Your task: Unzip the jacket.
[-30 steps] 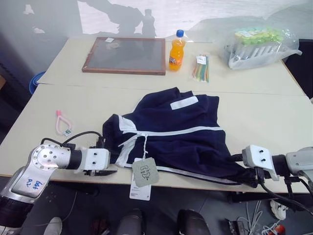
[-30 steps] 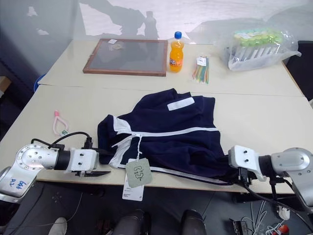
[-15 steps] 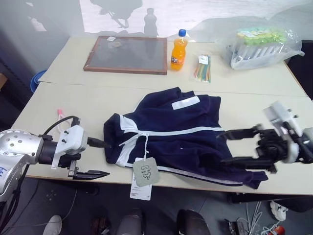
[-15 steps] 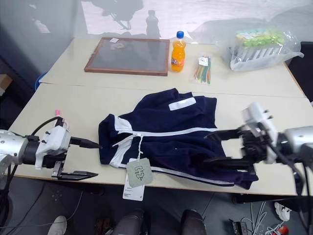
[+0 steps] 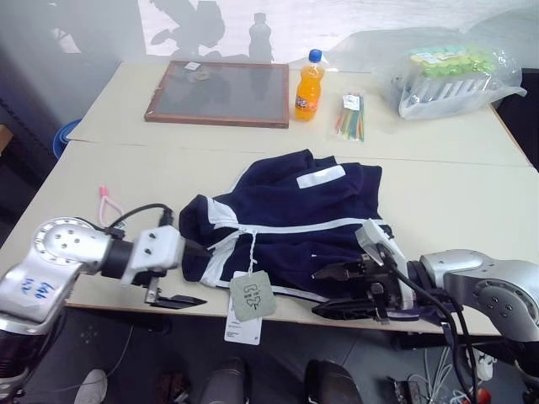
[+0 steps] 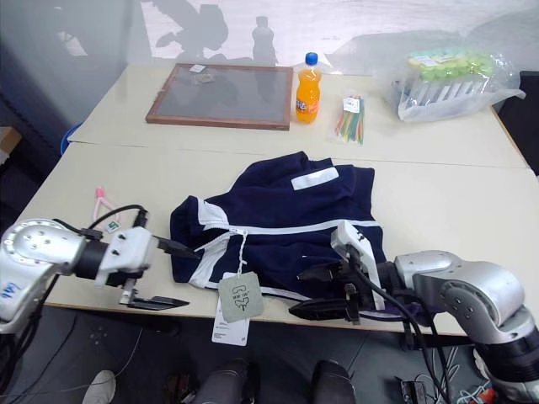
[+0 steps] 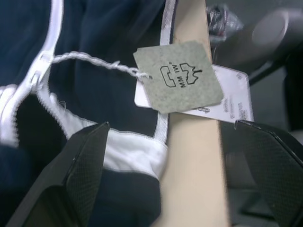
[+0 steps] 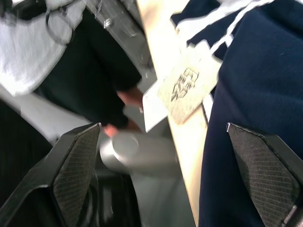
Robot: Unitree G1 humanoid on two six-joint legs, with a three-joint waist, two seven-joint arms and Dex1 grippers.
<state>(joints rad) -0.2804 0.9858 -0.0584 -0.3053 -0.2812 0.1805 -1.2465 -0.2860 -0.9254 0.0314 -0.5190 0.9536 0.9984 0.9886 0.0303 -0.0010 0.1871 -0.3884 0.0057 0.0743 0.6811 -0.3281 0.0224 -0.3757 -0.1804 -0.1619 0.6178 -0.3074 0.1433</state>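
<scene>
The navy jacket point(image 5: 295, 223) lies flat mid-table with its white zipper point(image 5: 238, 232) closed. A string runs from the zipper to a grey-green tag point(image 5: 252, 295) and a white tag point(image 5: 240, 331) that hang over the table's front edge. My left gripper point(image 5: 189, 274) is open at the jacket's left end. One of its fingers is over the collar fabric and the other is near the table edge. My right gripper point(image 5: 323, 292) is open over the jacket's front hem, pointing left toward the tags. The left wrist view shows the grey-green tag point(image 7: 177, 75) between my open fingers.
A framed board point(image 5: 217, 93), an orange soda bottle point(image 5: 306, 87), a bundle of coloured sticks point(image 5: 348, 115) and a bagged box point(image 5: 450, 80) stand along the far side. A small pink item point(image 5: 107, 202) lies on the left. The table's front edge point(image 5: 101, 296) is beside my left gripper.
Both grippers have opened. My right gripper left the jacket's right corner and swung left along the front hem. My left gripper rose a little and returned to the collar end.
</scene>
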